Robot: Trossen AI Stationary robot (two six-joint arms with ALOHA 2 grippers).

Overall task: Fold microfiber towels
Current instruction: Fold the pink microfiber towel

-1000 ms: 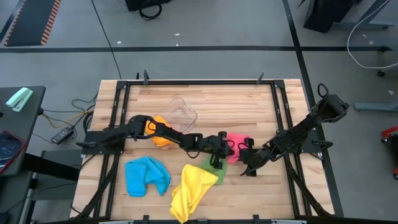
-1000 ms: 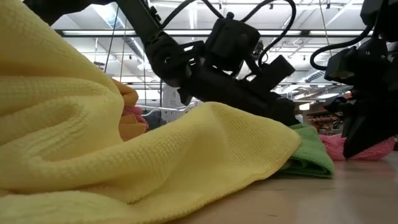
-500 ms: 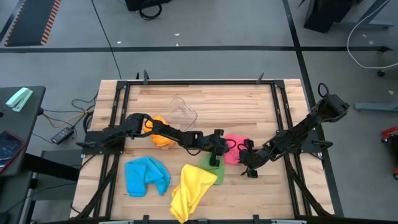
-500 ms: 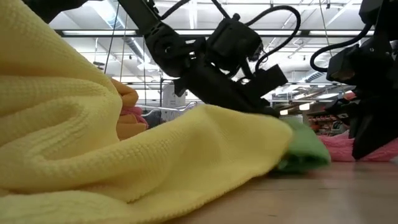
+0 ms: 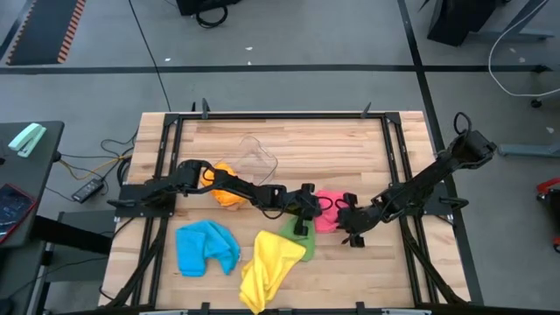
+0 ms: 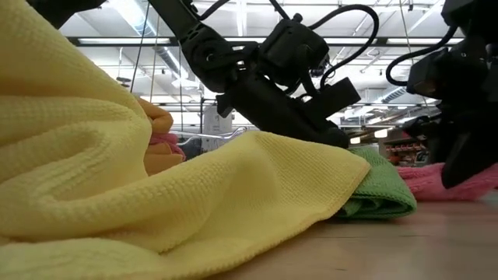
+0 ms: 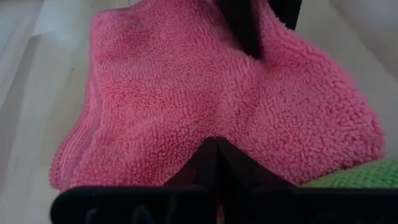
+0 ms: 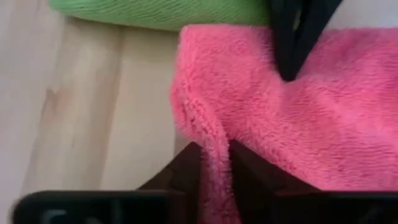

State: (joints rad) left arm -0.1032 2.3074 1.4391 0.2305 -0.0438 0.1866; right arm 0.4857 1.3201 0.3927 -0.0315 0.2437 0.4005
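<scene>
A pink towel lies crumpled near the table's middle, between my two grippers. My left gripper reaches in from the left and is shut at the towel's left edge. My right gripper comes from the right, with a ridge of the pink towel between its fingers. A green towel lies beside the pink one, its near edge under a rumpled yellow towel. A blue towel and an orange towel lie farther left. My left gripper has its shut fingertips on the pink towel's left edge, slanting down from the table's left. The fingers themselves hide whether cloth is between them. The towel lies on the table. My right gripper is opening, with a raised fold at the pink towel's right edge between its two fingers, slanting down from the table's right. One layer or several, I cannot tell. The rest of the towel lies slack on the table.
A clear plastic tub stands behind the orange towel at the far middle. A black frame rims the table. Bare wood shows at the far right and near right.
My left gripper has tipped its fingers downward onto the pink towel's edge, moving slightly left. The green towel's edge stirred and settled.
</scene>
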